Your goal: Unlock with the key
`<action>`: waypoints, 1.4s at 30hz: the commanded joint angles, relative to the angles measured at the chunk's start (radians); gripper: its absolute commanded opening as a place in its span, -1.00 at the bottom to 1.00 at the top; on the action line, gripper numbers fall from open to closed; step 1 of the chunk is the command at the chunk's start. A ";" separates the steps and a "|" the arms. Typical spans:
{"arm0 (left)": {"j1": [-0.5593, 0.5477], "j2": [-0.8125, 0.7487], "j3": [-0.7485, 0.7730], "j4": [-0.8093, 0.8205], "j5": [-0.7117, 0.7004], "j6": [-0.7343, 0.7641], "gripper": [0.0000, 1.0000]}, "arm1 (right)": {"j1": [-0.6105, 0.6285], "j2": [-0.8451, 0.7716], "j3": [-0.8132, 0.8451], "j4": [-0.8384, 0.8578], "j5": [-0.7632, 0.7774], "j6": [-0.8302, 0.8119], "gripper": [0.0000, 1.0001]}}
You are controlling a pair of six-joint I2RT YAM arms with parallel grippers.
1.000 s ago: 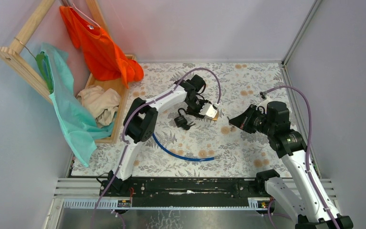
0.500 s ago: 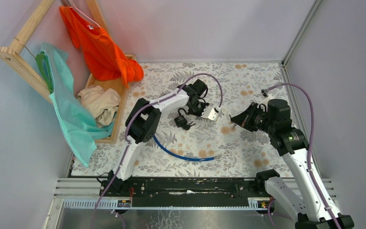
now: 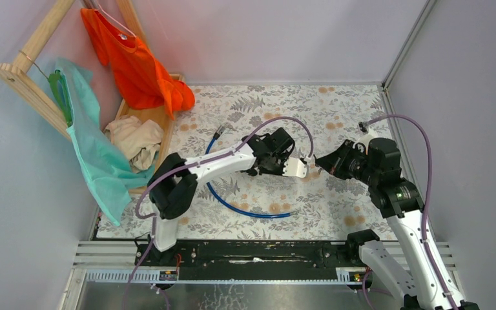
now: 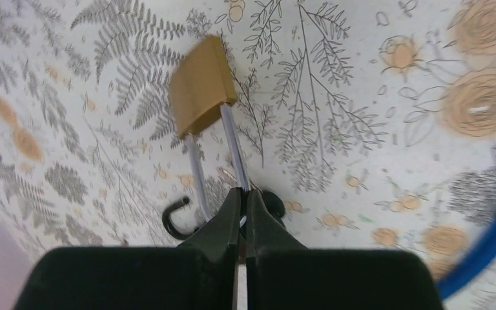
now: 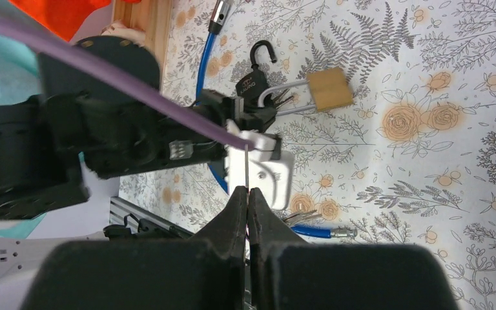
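A brass padlock (image 4: 201, 85) with a long silver shackle (image 4: 232, 148) sits over the flowered cloth, and my left gripper (image 4: 241, 194) is shut on one leg of that shackle. From the right wrist view the brass padlock (image 5: 329, 89) juts out past the left gripper (image 5: 266, 115). My right gripper (image 5: 247, 192) is shut, and a thin silver blade of the key (image 5: 247, 169) sticks out of its tips, edge-on; the key's head is hidden between the jaws. In the top view the left gripper (image 3: 299, 166) and right gripper (image 3: 320, 163) nearly meet.
A small black padlock (image 5: 257, 68) with an open hooked shackle lies beside the left gripper's fingers. A blue cable (image 3: 245, 212) curves over the cloth, and silver keys (image 5: 300, 218) hang from my right gripper. A wooden rack (image 3: 29, 81) with clothes stands at the left.
The left gripper has shut on the brass padlock's shackle. The left arm has swung nearer and risen a little. The right arm has barely moved.
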 commanded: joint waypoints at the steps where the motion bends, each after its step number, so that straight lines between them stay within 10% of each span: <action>1: -0.032 -0.102 0.033 -0.103 -0.114 -0.232 -1.00 | -0.004 -0.030 0.037 0.024 -0.003 -0.019 -1.00; 13: -0.064 -0.206 -0.053 -0.376 -0.237 -0.458 -1.00 | -0.002 -0.054 0.037 0.037 -0.025 -0.012 -1.00; 24: -0.063 -0.190 0.022 -0.499 -0.031 -0.429 -0.93 | -0.002 -0.059 0.034 0.039 -0.029 -0.016 -1.00; 31: -0.061 -0.325 -0.328 -0.301 0.057 -0.245 -0.18 | -0.001 -0.054 0.045 0.033 -0.013 -0.030 -1.00; 42: -0.051 -0.253 -0.393 -0.062 0.056 -0.491 -0.23 | -0.001 -0.027 0.027 0.062 -0.022 -0.019 -1.00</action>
